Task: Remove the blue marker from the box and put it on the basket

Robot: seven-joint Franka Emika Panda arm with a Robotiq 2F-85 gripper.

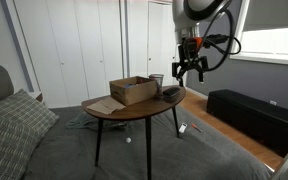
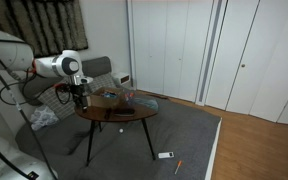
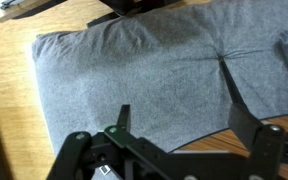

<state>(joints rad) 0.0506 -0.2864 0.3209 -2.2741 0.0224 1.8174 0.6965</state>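
A cardboard box (image 1: 132,90) stands open on the round wooden table (image 1: 134,108). A small dark basket (image 1: 171,92) sits next to it near the table's edge. The blue marker does not show in any view. My gripper (image 1: 191,68) hangs above and just beyond the basket end of the table; it also shows in an exterior view (image 2: 79,97). In the wrist view the gripper (image 3: 184,125) is open and empty, looking down past the table edge (image 3: 209,140) at a grey rug (image 3: 134,70).
A flat paper (image 1: 102,104) lies on the table next to the box. A grey rug (image 1: 184,150) covers the floor under the table. A dark bench (image 1: 249,108) stands by the window. A cushion (image 1: 14,125) lies nearby. Small items lie on the floor (image 2: 166,155).
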